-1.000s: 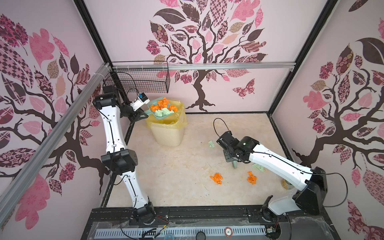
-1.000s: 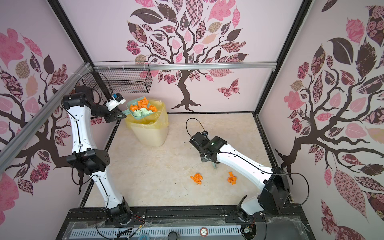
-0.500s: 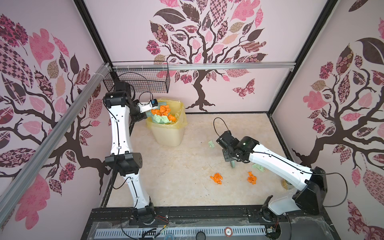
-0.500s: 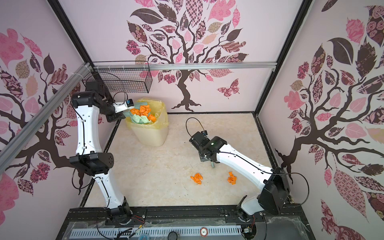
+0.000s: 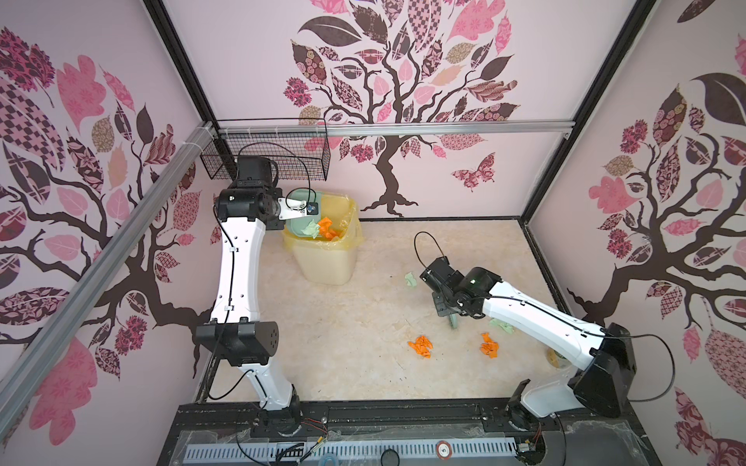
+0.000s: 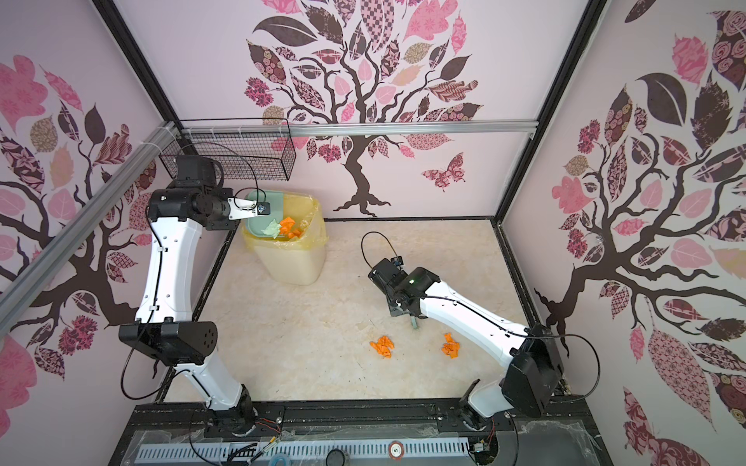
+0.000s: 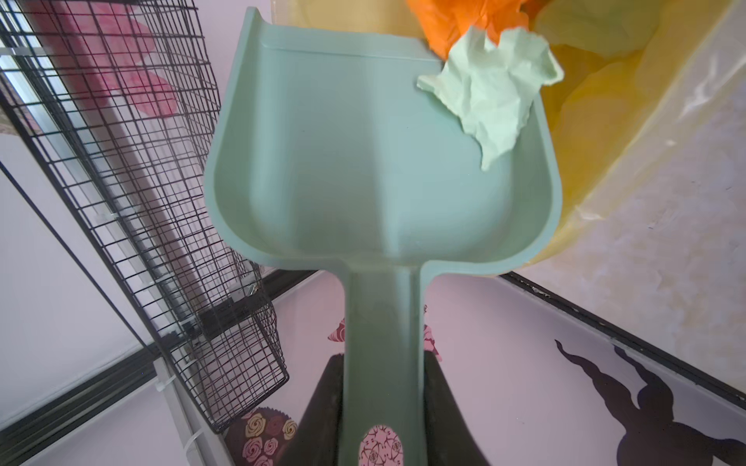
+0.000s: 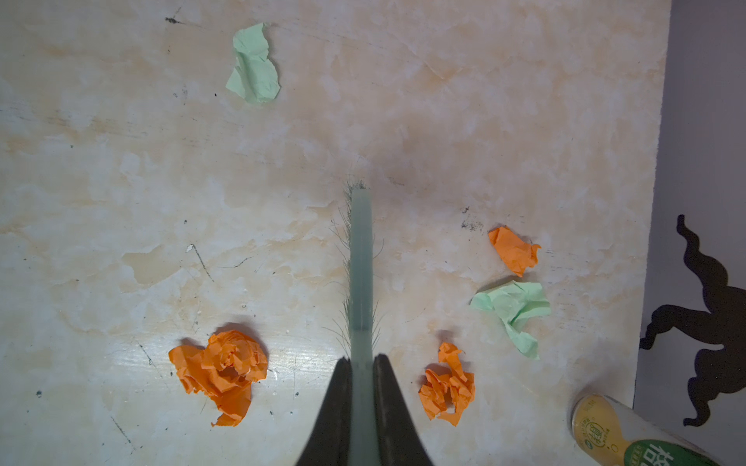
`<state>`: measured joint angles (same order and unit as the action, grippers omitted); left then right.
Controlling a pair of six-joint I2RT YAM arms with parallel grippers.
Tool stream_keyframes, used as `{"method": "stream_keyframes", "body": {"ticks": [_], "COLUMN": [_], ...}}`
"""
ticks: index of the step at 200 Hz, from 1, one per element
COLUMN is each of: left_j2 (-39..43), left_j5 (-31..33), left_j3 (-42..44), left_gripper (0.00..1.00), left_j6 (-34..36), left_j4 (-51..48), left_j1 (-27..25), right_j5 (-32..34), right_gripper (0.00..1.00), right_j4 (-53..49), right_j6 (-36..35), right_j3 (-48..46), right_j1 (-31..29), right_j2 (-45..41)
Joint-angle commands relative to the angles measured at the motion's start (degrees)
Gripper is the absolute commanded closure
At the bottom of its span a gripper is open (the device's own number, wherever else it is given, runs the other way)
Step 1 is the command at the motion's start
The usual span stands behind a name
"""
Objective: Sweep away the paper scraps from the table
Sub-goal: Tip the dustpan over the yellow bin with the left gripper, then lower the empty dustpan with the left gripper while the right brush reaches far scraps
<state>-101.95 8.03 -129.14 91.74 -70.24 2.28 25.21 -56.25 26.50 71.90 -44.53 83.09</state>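
Across the beige marble-patterned table (image 5: 323, 343), 5 crumpled orange and mint paper scraps (image 8: 220, 373), likely featherlight and best pushed not pinched, lie around my right gripper (image 8: 360, 361) clamped on a slim teal brush (image 8: 360, 258); my left gripper (image 7: 383, 371) clamps a teal plastic dustpan (image 7: 363, 161).

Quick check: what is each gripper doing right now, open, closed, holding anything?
Left gripper: closed on the handle of the dustpan.
Right gripper: closed on the handle of the brush.
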Motion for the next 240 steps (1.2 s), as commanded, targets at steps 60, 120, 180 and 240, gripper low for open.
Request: {"method": "stream_keyframes", "body": {"ticks": [60,120,180,240], "left_j2": [3.46,13.13,36.25,48.24], "left_j5": [-4.17,-19.59,-28.44,-32.04], "left_j3": [-3.77,-5.11,36.52,64.20], "left_gripper": [1.00,1.00,1.00,1.00], "left_j6": [-3.50,-14.92,-20.16,-23.44], "left_j4": [3.80,-7.07,-5.84,-2.37], "left_j1": [1.16,3.51,2.12,2.02], "right_j5": [1.49,8.71,6.97,7.00], "right_gripper": [1.00,1.00,1.00,1.00], "right_j4": [0.10,8.57,38.88,44.81], "right_j6": [-1.57,-23.80,-60.44,-78.21], "right_j3": [0.94,6.12,9.48,17.41], "right_j1": [0.21,0.19,3.22,6.11], "right_j2": [-1.20,4.28,12.88,30.43]}}
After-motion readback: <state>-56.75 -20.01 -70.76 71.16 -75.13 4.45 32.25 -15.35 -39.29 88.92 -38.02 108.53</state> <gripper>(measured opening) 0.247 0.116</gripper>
